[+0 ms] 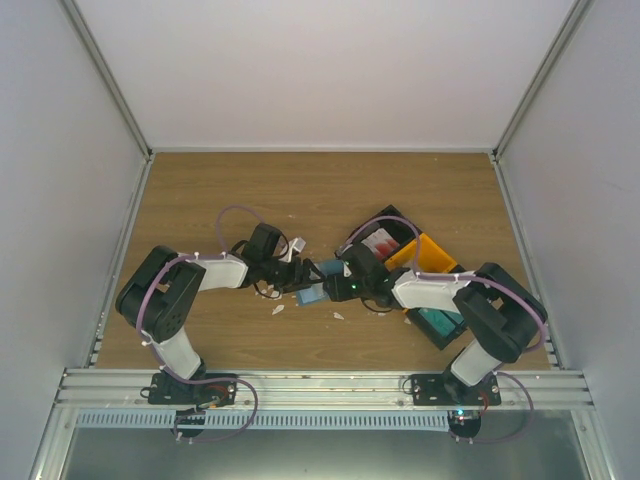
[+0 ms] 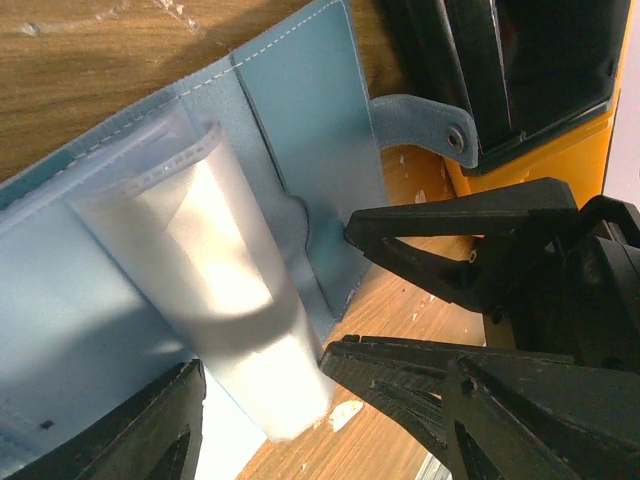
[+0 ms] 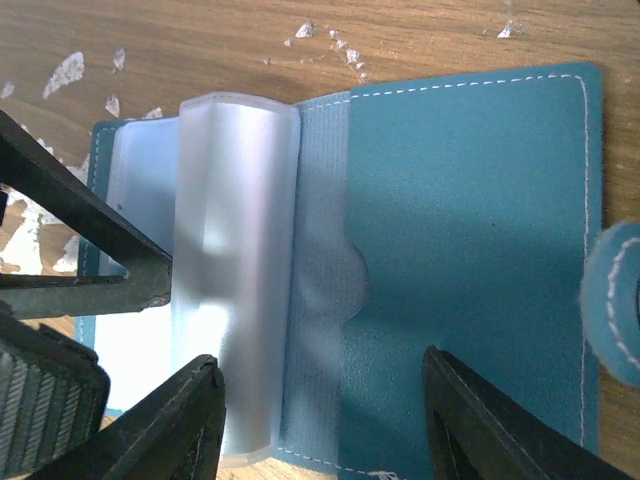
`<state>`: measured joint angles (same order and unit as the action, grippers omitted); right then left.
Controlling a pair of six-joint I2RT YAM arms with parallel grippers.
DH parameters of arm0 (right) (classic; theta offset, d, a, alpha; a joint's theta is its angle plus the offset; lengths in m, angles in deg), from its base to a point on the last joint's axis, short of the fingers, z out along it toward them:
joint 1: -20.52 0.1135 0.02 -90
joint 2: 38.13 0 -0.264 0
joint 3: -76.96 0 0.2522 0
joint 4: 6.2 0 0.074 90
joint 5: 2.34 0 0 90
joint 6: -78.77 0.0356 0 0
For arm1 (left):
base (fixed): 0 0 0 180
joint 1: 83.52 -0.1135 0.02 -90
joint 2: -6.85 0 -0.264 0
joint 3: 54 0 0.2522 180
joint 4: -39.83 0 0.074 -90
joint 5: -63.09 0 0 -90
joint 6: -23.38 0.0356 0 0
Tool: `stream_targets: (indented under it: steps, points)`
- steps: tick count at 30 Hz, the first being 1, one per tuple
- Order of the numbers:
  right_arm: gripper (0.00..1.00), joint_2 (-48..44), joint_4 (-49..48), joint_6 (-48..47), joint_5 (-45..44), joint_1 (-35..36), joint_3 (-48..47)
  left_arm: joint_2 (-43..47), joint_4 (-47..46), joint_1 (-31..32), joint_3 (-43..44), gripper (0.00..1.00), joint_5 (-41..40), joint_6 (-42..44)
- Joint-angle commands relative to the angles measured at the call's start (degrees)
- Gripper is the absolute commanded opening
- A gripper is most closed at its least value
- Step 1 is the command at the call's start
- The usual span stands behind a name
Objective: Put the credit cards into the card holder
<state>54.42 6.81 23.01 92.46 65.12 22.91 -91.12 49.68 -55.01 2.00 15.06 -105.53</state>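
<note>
The card holder (image 1: pixel 312 294) (image 2: pixel 310 120) (image 3: pixel 470 220) lies open on the table between both arms. Its clear plastic sleeves (image 2: pixel 215 270) (image 3: pixel 235 260) bulge up in a fold. My left gripper (image 1: pixel 292 276) (image 2: pixel 260 360) is open, its fingers on either side of the end of the sleeve fold. My right gripper (image 1: pixel 336 286) (image 3: pixel 318 355) hangs open over the holder's middle, its jaws wide apart with nothing pinched. Credit cards (image 1: pixel 381 241), white with red, lie in the black bin. Something white shows through the sleeves; I cannot tell if it is a card.
A black bin (image 1: pixel 398 222) (image 2: pixel 520 70), an orange bin (image 1: pixel 432 256) (image 2: pixel 560 160) and a teal bin (image 1: pixel 441 322) stand together at the right. The holder's snap strap (image 2: pixel 430 120) (image 3: pixel 615 300) points toward them. White scraps (image 1: pixel 278 309) (image 3: pixel 65 75) dot the wood. Walls enclose the table.
</note>
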Motion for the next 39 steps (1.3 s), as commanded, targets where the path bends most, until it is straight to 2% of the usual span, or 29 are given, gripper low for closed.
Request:
stream_targets:
  steps: [1, 9, 13, 21, 26, 35, 37, 39]
  points:
    - [0.55, 1.4, -3.7, 3.0, 3.4, -0.5, 3.8, 0.4, -0.3, 0.3, 0.9, 0.66, -2.1, 0.7]
    - [0.57, 1.2, -16.2, 8.7, 12.1, -1.0, 10.3, -1.3, -7.2, 0.4, 1.3, 0.63, 3.8, -1.9]
    - [0.59, 0.9, -19.9, 10.1, 13.1, -1.1, 11.9, -1.8, -10.0, 0.7, 1.8, 0.61, 5.8, -2.3]
    - [0.57, -2.8, -19.4, 10.5, 7.7, -1.1, 13.0, -2.2, -12.3, 2.6, 3.0, 0.58, 8.1, -0.8]
    - [0.55, -3.4, -17.8, 8.1, 6.1, -1.1, 12.1, -5.8, -12.4, 3.2, 5.1, 0.53, 8.1, -0.7]
    - [0.62, -3.7, -15.3, 5.8, 5.0, -1.1, 11.5, -8.2, -12.4, 3.6, 6.0, 0.48, 7.7, -1.2]
    - [0.61, -2.9, -13.8, 5.9, 4.0, -1.1, 10.5, -8.2, -12.3, 3.7, 5.9, 0.47, 7.5, -1.4]
    - [0.55, -1.7, -12.0, 6.4, 2.6, -1.1, 9.5, -8.1, -12.0, 3.7, 5.8, 0.46, 7.2, -1.4]
